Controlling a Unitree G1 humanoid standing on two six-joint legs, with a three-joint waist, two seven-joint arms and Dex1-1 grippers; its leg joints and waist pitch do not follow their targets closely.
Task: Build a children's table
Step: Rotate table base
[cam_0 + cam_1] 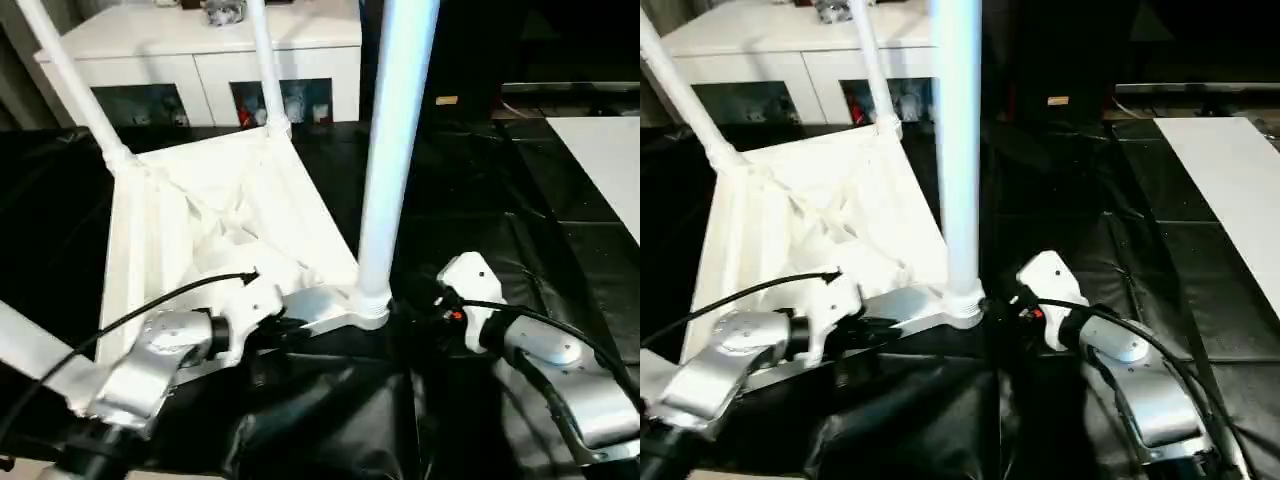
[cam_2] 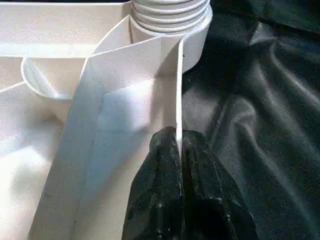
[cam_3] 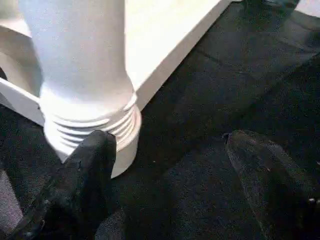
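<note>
The children's table lies upside down on black sheeting, its ribbed white tabletop (image 1: 200,230) facing up. Three white legs stand in corner sockets: the near right leg (image 1: 395,150), the far left leg (image 1: 75,80) and the far right leg (image 1: 262,60). A fourth white tube (image 1: 30,355) slants past my left forearm. My left gripper (image 2: 178,145) is shut on the tabletop's thin near rim (image 2: 179,90), close to the near right socket (image 2: 170,15). My right gripper (image 3: 170,145) stands open beside that leg's threaded base (image 3: 90,125), one finger (image 3: 95,160) near it, holding nothing.
A white cabinet with glass doors (image 1: 200,60) stands behind the table. A flat white board (image 1: 610,160) lies at the right edge. Wrinkled black sheeting (image 1: 500,200) covers the ground around the table.
</note>
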